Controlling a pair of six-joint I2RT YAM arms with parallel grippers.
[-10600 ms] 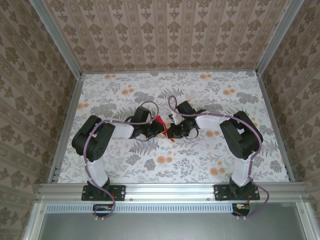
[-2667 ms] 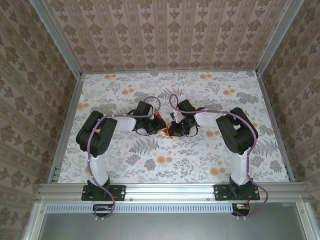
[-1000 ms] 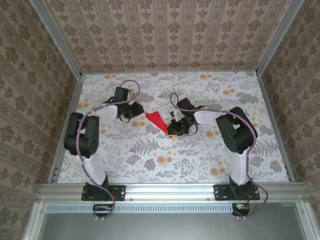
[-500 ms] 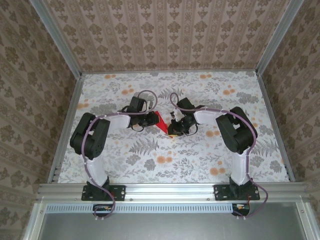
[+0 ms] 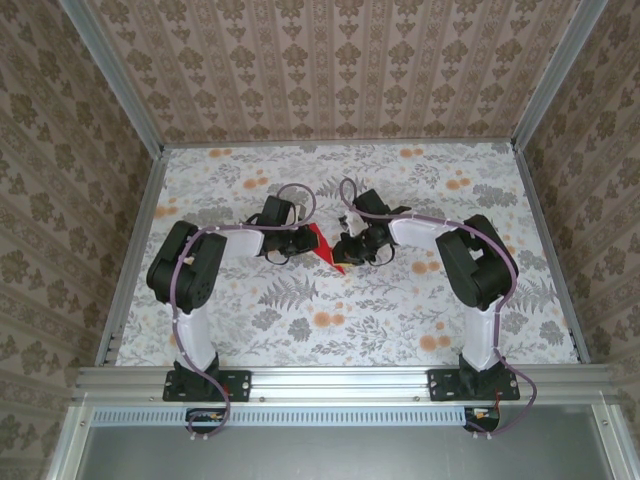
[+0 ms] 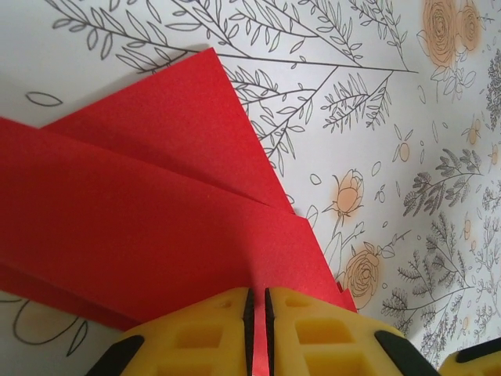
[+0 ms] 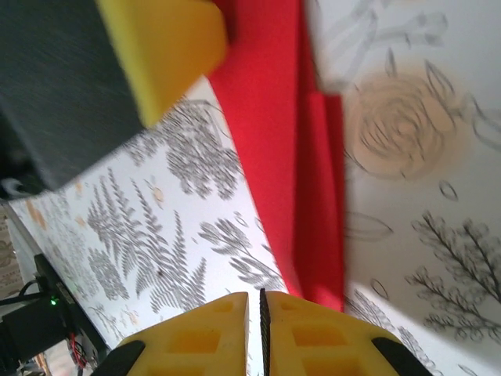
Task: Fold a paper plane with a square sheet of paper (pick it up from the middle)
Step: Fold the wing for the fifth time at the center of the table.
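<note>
A creased sheet of bright red matte paper (image 5: 325,248) lay near the middle of the white tabletop printed with grey foliage and orange flowers (image 5: 400,300). In the top view it formed a narrow pointed shape, running from about 11 o'clock to 5 o'clock. The left gripper (image 5: 304,240) met it from the 9 o'clock side and the right gripper (image 5: 344,256) from the 3 o'clock side, so the sheet sat between the two.

In the left wrist view, the left gripper (image 6: 257,301) was clamped on the sheet. A thin red edge showed in the slit between its yellow pads (image 6: 203,337). From there the layered paper (image 6: 156,219) fanned out toward 10 and 12 o'clock, its folds stepped one over another on the tabletop.

In the right wrist view, the right gripper (image 7: 261,309) had its yellow pads (image 7: 196,337) drawn together, with a narrow gap between them, the white tabletop showing through. The red strip (image 7: 274,133) came down from 12 o'clock and ended just beside the pad at 5 o'clock. Whether any paper was caught there could not be told. One pad of the left gripper (image 7: 164,55) showed at 11 o'clock, touching the paper's upper end.
</note>
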